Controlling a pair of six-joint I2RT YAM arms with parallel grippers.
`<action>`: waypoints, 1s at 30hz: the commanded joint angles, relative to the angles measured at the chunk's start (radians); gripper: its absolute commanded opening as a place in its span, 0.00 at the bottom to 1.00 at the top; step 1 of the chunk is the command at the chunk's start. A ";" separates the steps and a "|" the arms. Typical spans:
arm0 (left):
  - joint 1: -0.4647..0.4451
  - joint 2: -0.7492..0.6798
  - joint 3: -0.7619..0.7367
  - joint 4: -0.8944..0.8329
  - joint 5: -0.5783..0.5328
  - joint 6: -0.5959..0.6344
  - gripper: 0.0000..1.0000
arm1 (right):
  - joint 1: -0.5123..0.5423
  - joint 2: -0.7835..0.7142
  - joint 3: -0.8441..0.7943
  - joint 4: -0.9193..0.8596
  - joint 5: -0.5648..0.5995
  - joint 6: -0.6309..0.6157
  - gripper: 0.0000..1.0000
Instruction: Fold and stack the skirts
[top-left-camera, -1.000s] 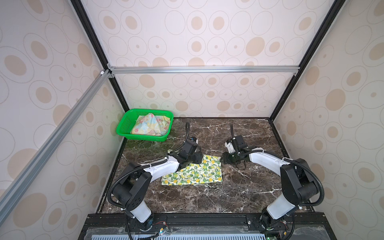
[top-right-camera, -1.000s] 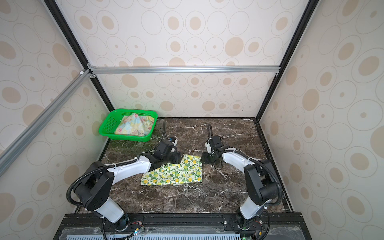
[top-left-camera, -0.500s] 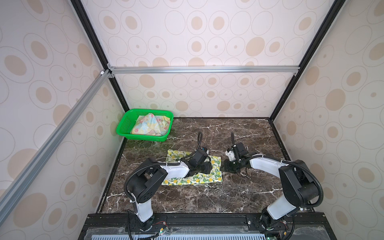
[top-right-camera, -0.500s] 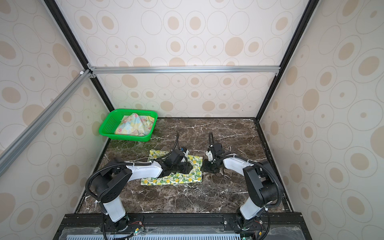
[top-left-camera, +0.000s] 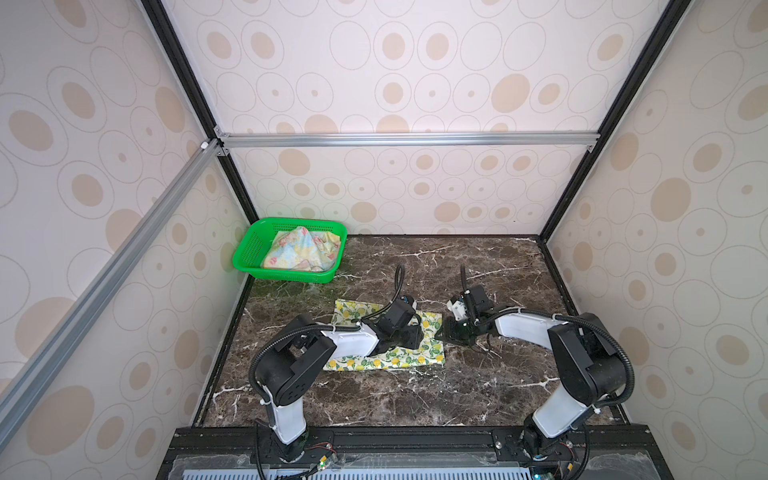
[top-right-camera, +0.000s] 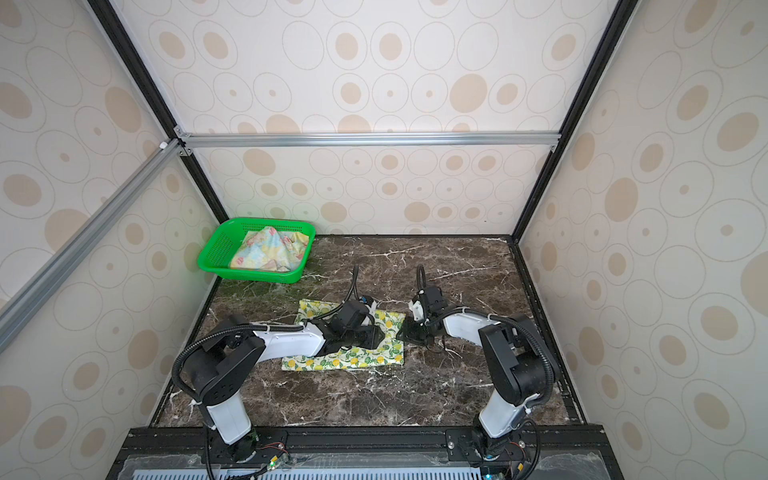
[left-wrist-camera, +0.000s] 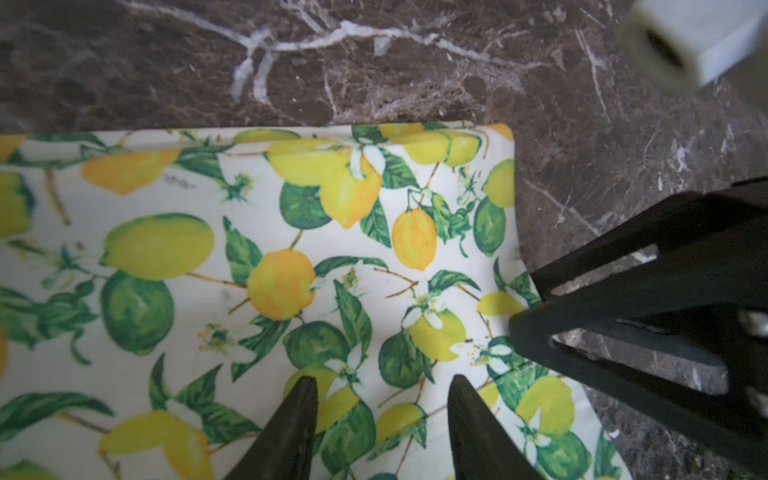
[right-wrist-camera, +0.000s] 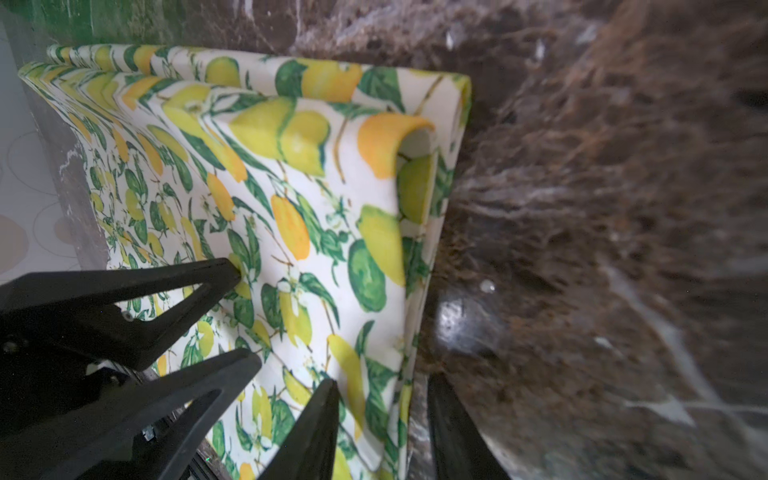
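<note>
Tabletop (top-left-camera: 395, 399): dark brown marble with white veins, carrying both skirts and both arms.

Lemon skirt (top-left-camera: 399, 359): white cloth with yellow lemons and green leaves. In both top views (top-right-camera: 353, 358) it lies flat on the tabletop a little left of the middle, between the two arms. It is folded. The right wrist view (right-wrist-camera: 311, 208) shows stacked layers along one side and a corner fold curled into a small open loop.

Left tool (top-left-camera: 409, 337): reaches in from the left and sits low over the right-hand part of the lemon skirt. In the left wrist view (left-wrist-camera: 382, 380) its two black fingers stand apart, with flat printed cloth (left-wrist-camera: 208, 257) showing in the gap. I cannot tell whether the tips press on the cloth.

Right tool (top-left-camera: 451, 332): sits at the skirt's right edge, close beside the left tool. In the right wrist view (right-wrist-camera: 382, 382) its jaws are apart and straddle that edge, one finger over the cloth and the other over the marble. The edge lies loose in the gap.

Basket (top-left-camera: 245, 253): green perforated plastic in the far left corner of the tabletop, well apart from the lemon skirt.

Flowered skirt (top-left-camera: 297, 249): pastel yellow and blue with pink flowers. In both top views (top-right-camera: 266, 251) it is heaped unfolded inside the basket, rising to a peak.
</note>
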 joint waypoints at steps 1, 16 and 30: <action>-0.006 0.019 -0.013 0.014 0.000 -0.007 0.51 | 0.006 0.053 -0.013 -0.026 0.026 0.021 0.38; -0.024 0.046 -0.021 0.016 -0.010 -0.003 0.48 | 0.029 0.116 0.005 0.012 0.023 0.054 0.37; -0.039 0.066 -0.021 0.023 -0.005 -0.014 0.46 | 0.036 0.165 0.028 0.102 -0.026 0.104 0.11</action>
